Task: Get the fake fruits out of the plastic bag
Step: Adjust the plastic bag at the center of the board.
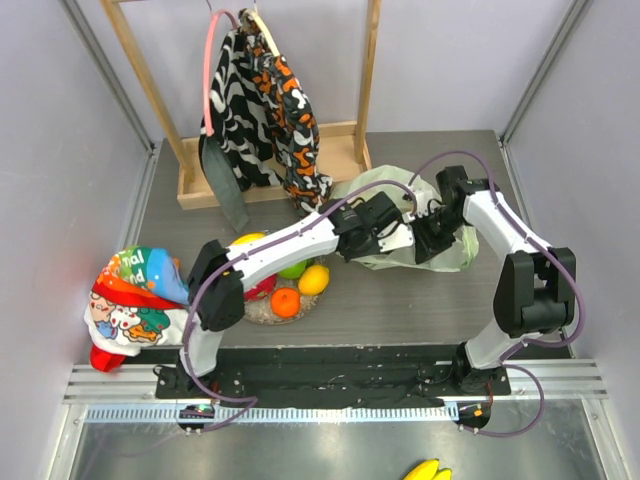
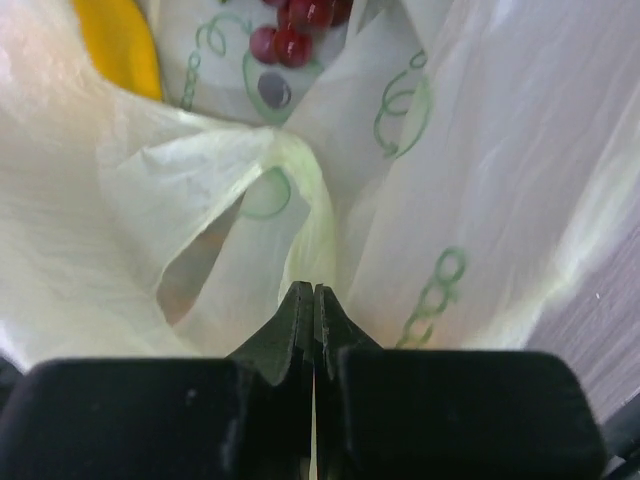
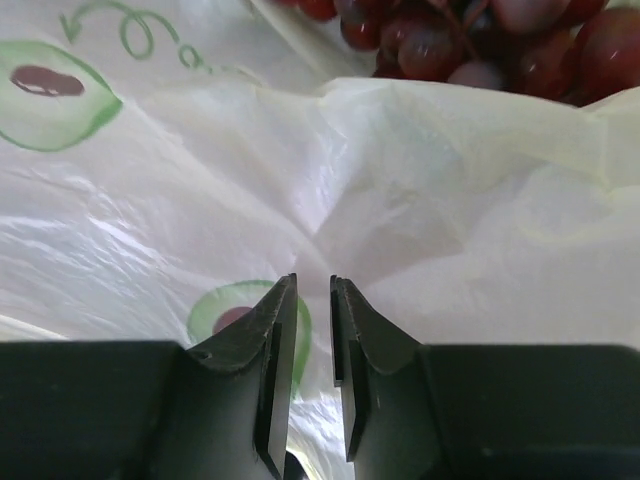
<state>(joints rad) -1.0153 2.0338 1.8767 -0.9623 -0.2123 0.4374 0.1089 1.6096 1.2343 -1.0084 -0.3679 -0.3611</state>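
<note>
The plastic bag (image 1: 380,188) lies crumpled on the table (image 1: 400,310), right of centre. The left gripper (image 2: 313,296) has its fingers clamped together on a fold of it. The right gripper (image 3: 313,282) has its fingers slightly apart against the film. Inside lie a yellow banana (image 2: 120,45) and dark-red grapes (image 3: 480,40).

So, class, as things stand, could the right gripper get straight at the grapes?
Probably not yet. The grapes lie beyond a raised fold of the plastic bag, which stands between them and the right gripper. Its slightly parted jaws would likely meet film first.
</note>
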